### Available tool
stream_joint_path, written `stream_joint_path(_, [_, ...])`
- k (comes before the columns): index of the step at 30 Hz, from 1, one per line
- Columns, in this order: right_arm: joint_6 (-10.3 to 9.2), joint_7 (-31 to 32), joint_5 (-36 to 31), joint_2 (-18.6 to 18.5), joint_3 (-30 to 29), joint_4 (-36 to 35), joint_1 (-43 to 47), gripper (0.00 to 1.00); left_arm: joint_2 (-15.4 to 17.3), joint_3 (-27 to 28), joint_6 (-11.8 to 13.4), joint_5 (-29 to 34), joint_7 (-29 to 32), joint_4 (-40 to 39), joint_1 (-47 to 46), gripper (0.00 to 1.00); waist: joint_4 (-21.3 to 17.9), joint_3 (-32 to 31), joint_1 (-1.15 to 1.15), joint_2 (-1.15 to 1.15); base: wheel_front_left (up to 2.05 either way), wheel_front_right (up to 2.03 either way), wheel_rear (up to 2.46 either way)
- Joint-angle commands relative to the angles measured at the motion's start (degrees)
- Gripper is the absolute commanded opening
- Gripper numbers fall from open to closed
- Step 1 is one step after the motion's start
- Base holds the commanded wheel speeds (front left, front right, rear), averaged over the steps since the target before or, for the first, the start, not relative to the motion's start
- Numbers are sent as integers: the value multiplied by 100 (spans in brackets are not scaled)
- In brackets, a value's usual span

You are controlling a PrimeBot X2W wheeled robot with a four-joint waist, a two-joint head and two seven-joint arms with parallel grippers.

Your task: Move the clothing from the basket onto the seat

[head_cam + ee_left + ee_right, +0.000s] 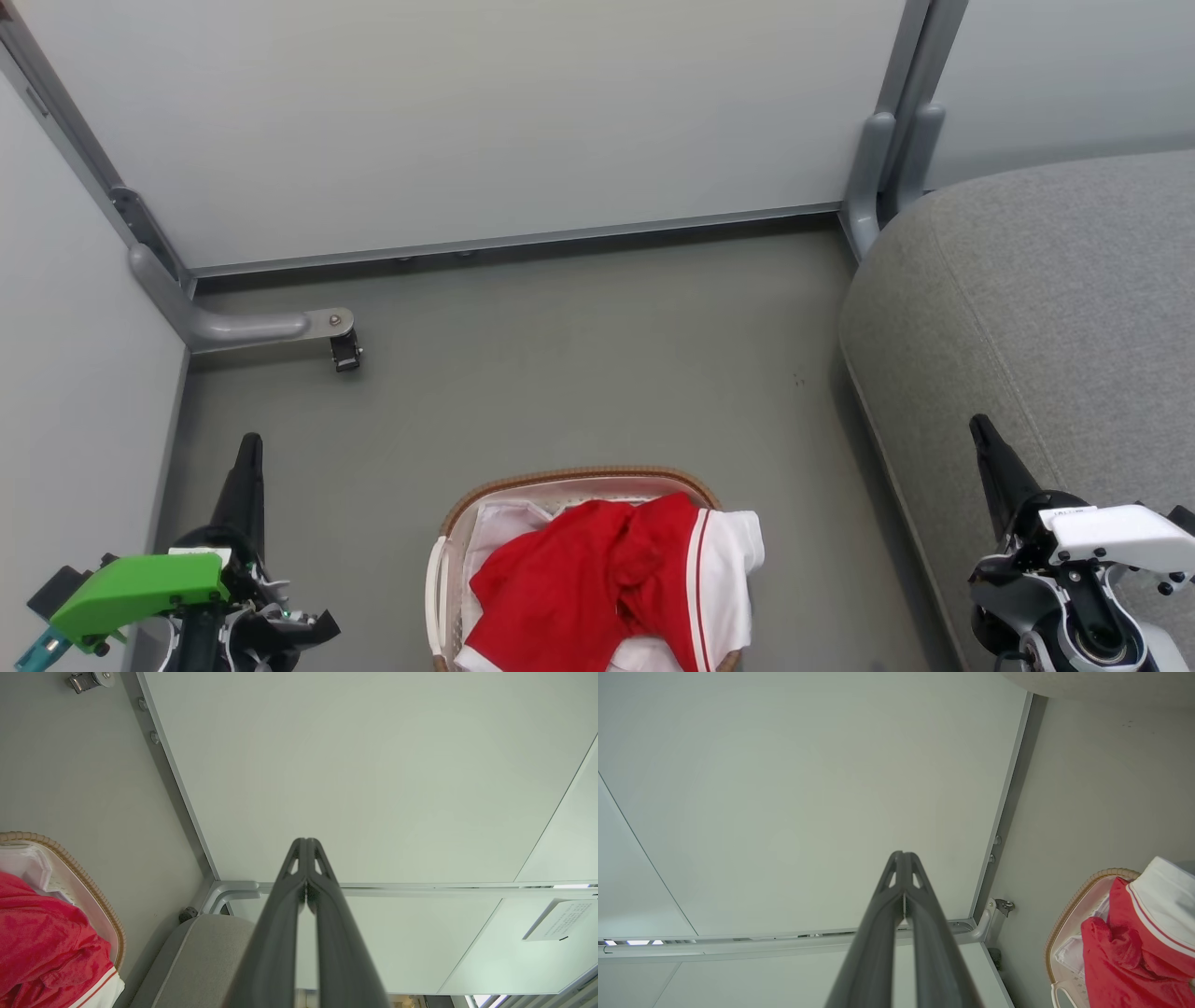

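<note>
The clothing (597, 579) is seen heaped and crumpled in the basket (579, 474), rising above its rim. It is soft red fabric, bunched into folds at the middle, with a white panel edged by thin red stripes. That panel is draped over the basket's right rim and hangs outside it. The basket is oval, of white perforated plastic, with a brown woven rim and a white handle on its left side. It is stood upright on the floor (579, 373). The seat (1046, 308) is found to its right, apart from it: grey woven upholstery, a rounded corner, a stitched seam along the edge.
</note>
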Motion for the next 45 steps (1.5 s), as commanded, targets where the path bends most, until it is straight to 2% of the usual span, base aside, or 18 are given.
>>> stream_joint_path(1, [-2,16,23,-32,-6,-18,50,0,25,9,-31,5,20,-8,-63,0,0,0,0,0,0,0,0])
stream_joint_path(31, [-2,16,23,-32,-6,-18,50,0,25,6,-31,3,18,-8,-63,0,0,0,0,0,0,0,0])
stream_joint_path(32, [0,0,0,1,0,6,0,100,-1,-1,0,0,0,6,1,100,0,0,0,0,0,0,0])
stream_joint_path(39, [-1,-102,-103,-4,62,106,17,100,-12,-28,10,154,-124,184,51,100,1,7,0,0,0,0,0])
stream_joint_path(45, [-1,-295,-470,-145,250,127,-45,100,39,-43,7,820,-300,205,30,100,3,15,0,0,0,0,0])
